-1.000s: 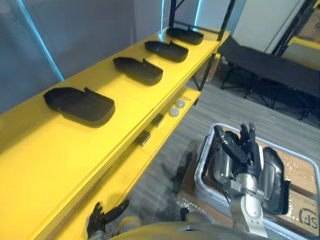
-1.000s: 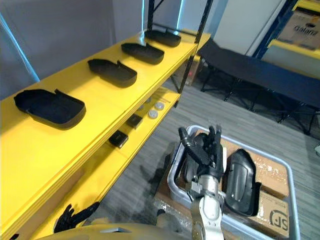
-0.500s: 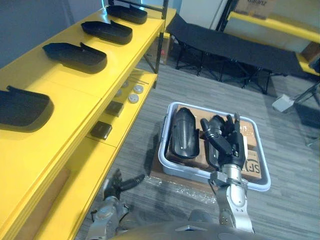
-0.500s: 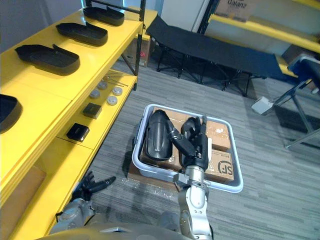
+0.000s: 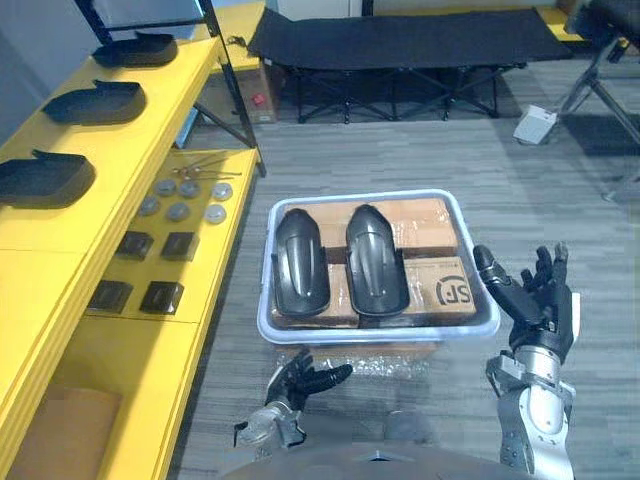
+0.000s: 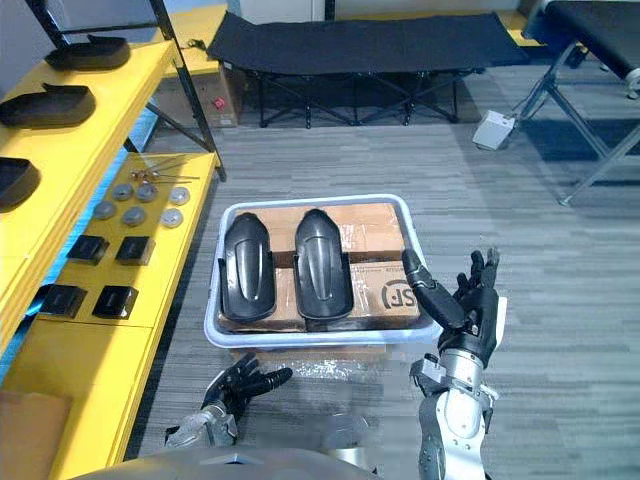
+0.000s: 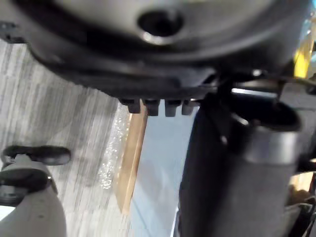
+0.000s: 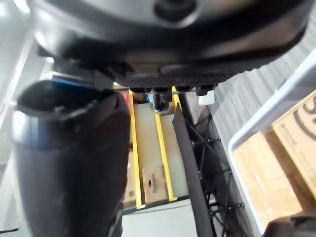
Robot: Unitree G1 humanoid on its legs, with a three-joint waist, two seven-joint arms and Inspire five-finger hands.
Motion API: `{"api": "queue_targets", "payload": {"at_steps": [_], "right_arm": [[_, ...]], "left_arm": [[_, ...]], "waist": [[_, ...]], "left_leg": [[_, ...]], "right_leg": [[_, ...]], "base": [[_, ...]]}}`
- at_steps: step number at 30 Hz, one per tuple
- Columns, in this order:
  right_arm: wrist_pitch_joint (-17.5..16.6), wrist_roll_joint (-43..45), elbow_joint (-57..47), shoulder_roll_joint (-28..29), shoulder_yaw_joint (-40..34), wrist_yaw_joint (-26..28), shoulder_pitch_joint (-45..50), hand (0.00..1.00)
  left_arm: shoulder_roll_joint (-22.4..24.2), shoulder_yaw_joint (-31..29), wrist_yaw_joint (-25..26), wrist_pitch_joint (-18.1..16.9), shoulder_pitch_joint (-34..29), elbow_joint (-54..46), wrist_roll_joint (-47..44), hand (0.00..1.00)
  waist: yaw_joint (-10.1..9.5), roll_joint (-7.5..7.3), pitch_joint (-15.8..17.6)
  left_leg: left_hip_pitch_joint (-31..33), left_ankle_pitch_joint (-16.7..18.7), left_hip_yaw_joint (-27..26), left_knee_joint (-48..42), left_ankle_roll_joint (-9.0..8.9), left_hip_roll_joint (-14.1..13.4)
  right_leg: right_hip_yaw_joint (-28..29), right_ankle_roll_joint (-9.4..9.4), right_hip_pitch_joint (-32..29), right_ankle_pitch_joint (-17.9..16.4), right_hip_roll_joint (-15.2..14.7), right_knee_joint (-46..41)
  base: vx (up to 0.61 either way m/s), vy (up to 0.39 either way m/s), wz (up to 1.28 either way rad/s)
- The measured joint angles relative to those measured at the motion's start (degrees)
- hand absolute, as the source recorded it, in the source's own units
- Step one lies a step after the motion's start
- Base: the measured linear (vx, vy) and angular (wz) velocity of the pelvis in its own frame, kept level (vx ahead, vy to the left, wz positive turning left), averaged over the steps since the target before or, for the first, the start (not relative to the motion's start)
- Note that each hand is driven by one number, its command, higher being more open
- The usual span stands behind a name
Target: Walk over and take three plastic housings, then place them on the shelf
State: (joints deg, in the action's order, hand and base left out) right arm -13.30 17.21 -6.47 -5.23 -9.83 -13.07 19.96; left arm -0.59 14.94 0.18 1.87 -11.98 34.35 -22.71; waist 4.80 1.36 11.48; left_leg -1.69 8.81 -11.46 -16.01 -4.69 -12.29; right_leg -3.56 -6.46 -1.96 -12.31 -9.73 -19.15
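Observation:
Two black plastic housings [image 5: 300,262] [image 5: 376,258] lie side by side on cardboard boxes in a white tray [image 5: 372,333] on the floor. My right hand [image 5: 532,302] is raised just right of the tray's near corner, open, with fingers spread upward and holding nothing. My left hand [image 5: 300,380] hangs low in front of the tray's near edge, open and empty. Three more black housings [image 5: 45,178] [image 5: 95,100] [image 5: 135,48] rest in a row on the top of the yellow shelf [image 5: 90,230] at the left.
The shelf's lower level carries round discs [image 5: 180,200], black square blocks [image 5: 140,270] and a cardboard piece [image 5: 50,450]. A black folding cot [image 5: 400,40] stands behind the tray. A white adaptor [image 5: 535,125] and metal frame legs [image 6: 590,150] are at the right.
The camera has swung round, so the tray sits in the middle and the shelf at the left edge. My right hand, earlier in front of the tray's housings, now shows to the tray's right.

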Motion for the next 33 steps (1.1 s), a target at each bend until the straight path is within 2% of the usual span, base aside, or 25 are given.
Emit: {"api": "queue_targets", "payload": {"at_steps": [4, 7, 9, 11, 13, 17, 21, 25, 28, 31, 32, 33], "right_arm": [[4.01, -1.69, 5.92, -0.26, 2.02, -1.71, -5.70, 1.00], [6.37, -2.99, 13.13, -0.77, 2.02, -3.09, -12.04, 1.00], [7.40, -3.27, 15.50, -1.81, 1.78, -4.21, -16.05, 1.00], [8.35, -3.27, 18.06, -3.15, 1.75, -5.58, -19.86, 1.00], [10.20, -3.28, 20.93, -5.25, 1.43, -6.71, -23.79, 1.00], [13.63, -3.31, 28.87, -12.30, 0.04, -9.19, -33.41, 1.00], [14.80, -3.61, 30.86, -14.94, -0.84, -11.29, -38.95, 1.00], [18.21, -4.00, 34.14, -18.06, -0.90, -11.56, -43.60, 1.00], [20.46, -3.90, 37.63, -20.06, -0.87, -9.99, -46.65, 1.00], [24.05, -3.85, 40.85, -23.47, -0.68, -5.80, -50.27, 1.00], [25.78, -3.81, 42.50, -24.76, -0.20, -3.82, -51.64, 1.00], [29.15, -3.85, 44.82, -26.60, 0.95, -0.81, -53.38, 1.00]], "left_arm": [[-0.49, -0.07, 0.23, -0.30, 0.21, -0.97, 0.82, 1.00], [-1.03, -0.12, 0.29, -0.90, 0.54, -2.49, 1.44, 1.00], [-2.61, -0.60, 1.69, -0.92, 1.80, -3.78, 2.79, 1.00], [-3.86, -2.44, 2.25, -0.88, 3.18, -3.49, 2.81, 1.00], [-5.00, -4.21, 2.44, -1.05, 3.73, -3.62, 2.90, 1.00], [-6.07, -6.00, 2.08, -3.47, 4.85, -4.50, 2.91, 1.00], [-6.11, -6.41, 0.96, -5.26, 4.85, -5.17, 2.93, 1.00], [-6.15, -6.44, 0.44, -5.93, 5.04, -5.66, 2.88, 1.00], [-6.20, -6.60, 0.19, -6.61, 5.34, -5.67, 2.86, 1.00], [-6.18, -6.78, -0.53, -6.95, 5.90, -5.76, 2.84, 1.00], [-6.18, -6.83, -0.73, -6.95, 6.02, -5.79, 2.83, 1.00], [-6.19, -6.87, -1.00, -6.95, 6.06, -5.80, 2.83, 1.00]], "waist": [[-0.90, -0.58, 0.81], [-2.18, -0.89, 2.42], [-3.31, -2.13, 4.90], [-3.36, -3.03, 6.67], [-3.99, -3.07, 8.04], [-6.27, -1.83, 10.95], [-6.79, -1.88, 12.77], [-7.81, -1.93, 13.77], [-8.35, -1.72, 14.46], [-8.94, -1.23, 15.59], [-9.17, -1.16, 15.68], [-9.23, -1.01, 15.76]], "left_leg": [[-0.83, 0.79, -0.49, 2.50, -1.24, 1.49], [0.90, 1.44, -0.13, 2.21, -1.69, 2.06], [4.61, 2.21, 1.05, 0.58, -1.48, 3.30], [7.92, 2.89, 2.85, -1.46, -1.53, 4.02], [10.38, 2.83, 4.40, -2.90, -1.45, 4.15], [14.02, 1.91, 7.42, -4.96, -1.12, 4.44], [14.94, 1.63, 9.12, -5.11, -0.78, 4.88], [15.09, 1.56, 10.21, -5.19, -0.67, 5.12], [15.17, 1.57, 10.99, -5.64, -0.67, 5.16], [15.22, 1.57, 11.83, -5.88, -0.67, 5.23], [15.35, 1.56, 11.91, -5.99, -0.67, 5.24], [15.49, 1.57, 12.18, -6.29, -0.67, 5.24]], "right_leg": [[2.38, -1.24, -1.45, 2.72, -0.38, 1.34], [1.59, -1.21, -0.93, 8.44, -0.70, 7.26], [-0.53, -1.51, -0.98, 11.89, -1.93, 12.25], [-2.49, -1.85, -1.17, 13.04, -2.66, 14.62], [-3.49, -2.12, -1.93, 13.76, -2.64, 15.11], [-5.52, -2.48, -3.04, 14.56, -2.34, 15.40], [-6.23, -1.90, -3.12, 15.40, -2.34, 15.69], [-7.37, -1.53, -2.92, 16.48, -2.35, 15.79], [-8.39, -1.54, -2.38, 16.48, -2.36, 15.78], [-9.27, -1.54, -1.91, 16.48, -2.35, 15.73], [-9.69, -1.54, -1.94, 16.48, -2.35, 15.73], [-10.44, -1.54, -1.84, 16.48, -2.35, 15.55]], "base": [[-0.07, 0.119, -0.28], [-0.15, 0.182, -0.14], [-0.18, 0.127, 0.08], [-0.16, 0.069, 0.31], [-0.11, 0.033, 0.33], [-0.04, 0.001, 0.25], [0.01, 0.010, 0.13], [0.00, 0.015, 0.06], [-0.02, 0.005, 0.12], [-0.05, -0.002, 0.07], [-0.07, -0.009, 0.03], [-0.06, -0.009, 0.04]]}}
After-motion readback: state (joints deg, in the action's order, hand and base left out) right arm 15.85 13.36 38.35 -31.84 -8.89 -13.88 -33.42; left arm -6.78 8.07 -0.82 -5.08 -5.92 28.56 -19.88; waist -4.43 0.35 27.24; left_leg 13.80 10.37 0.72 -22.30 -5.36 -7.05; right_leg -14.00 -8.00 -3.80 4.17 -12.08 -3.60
